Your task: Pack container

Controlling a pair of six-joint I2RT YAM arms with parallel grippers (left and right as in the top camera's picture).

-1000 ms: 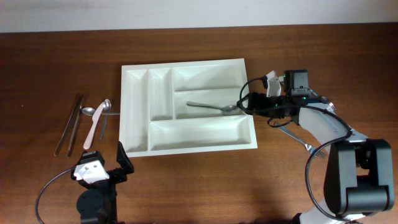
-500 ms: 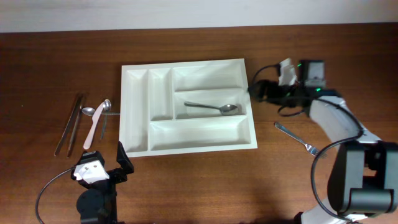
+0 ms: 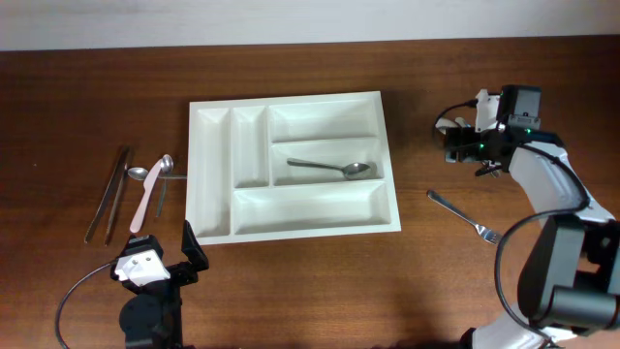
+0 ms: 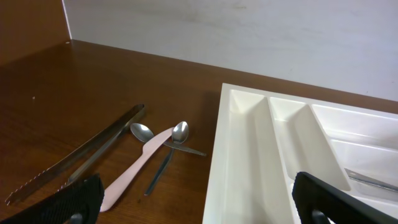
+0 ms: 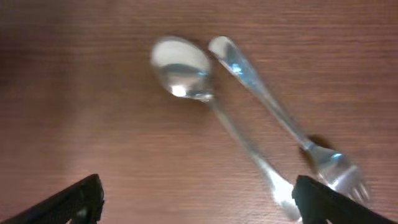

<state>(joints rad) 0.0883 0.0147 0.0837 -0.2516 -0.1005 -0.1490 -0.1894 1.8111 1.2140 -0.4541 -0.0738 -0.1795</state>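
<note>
The large white rectangular plastic tray [image 3: 210,174] looks smooth and faintly glossy. The dark brown wooden table [image 3: 77,97] is matt and fine-grained. The silver metal spoon [image 5: 183,71] and silver metal fork [image 5: 273,106] gleam, polished; the pale pink plastic knife [image 3: 147,202] looks dull.

Brown wooden table [image 3: 77,97], white wall [image 3: 291,19]

Count on the table:
- Tray [image 3: 210,174], white, five compartments: one.
- Metal spoons [image 3: 334,169]: four (one in the tray, two left of it, one beside a fork).
- Forks [image 3: 463,215]: two.
- Pink knife [image 3: 145,204]: one.
- Tongs [image 3: 107,194]: one pair.
</note>
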